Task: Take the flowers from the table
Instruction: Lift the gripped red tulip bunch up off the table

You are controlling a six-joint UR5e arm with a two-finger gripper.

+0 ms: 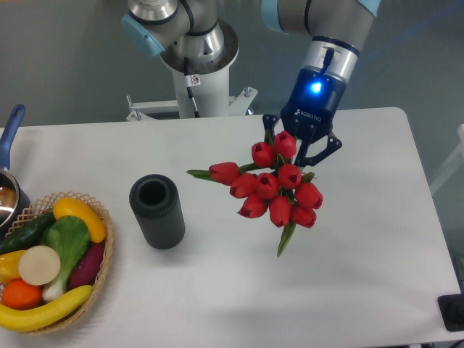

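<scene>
- One big white table (362,290) fills the view, rounded corners at the far right and a wide bare stretch across its right and near sides.
- Beyond the far edge there's a grey wall, and the arm's white pedestal (199,69) stands just off that edge, behind the middle.
- The arm (330,43) reaches in from the top right, grey links with pale blue caps, a blue light glowing on the wrist.
- Over at the left edge, a wicker basket (105,250) sits packed with a yellow banana, a green leafy vegetable, a cucumber, an orange and other play produce, cut off by the frame.
- A pan with a blue handle (11,130) pokes in at the far left, mostly out of view.
- A dark ribbed cylinder (156,211) stands upright and open-topped between the basket and the bouquet, apart from both.
- And the flowers (272,185)! Red tulips bunched below the wrist, one bloom jutting left, a green leaf hanging down, a soft shadow on the table beneath them.
- The gripper (301,148) has its black fingers drawn in around the stem end, clamped on the bunch; the bound stems themselves are hidden behind the blooms.
</scene>
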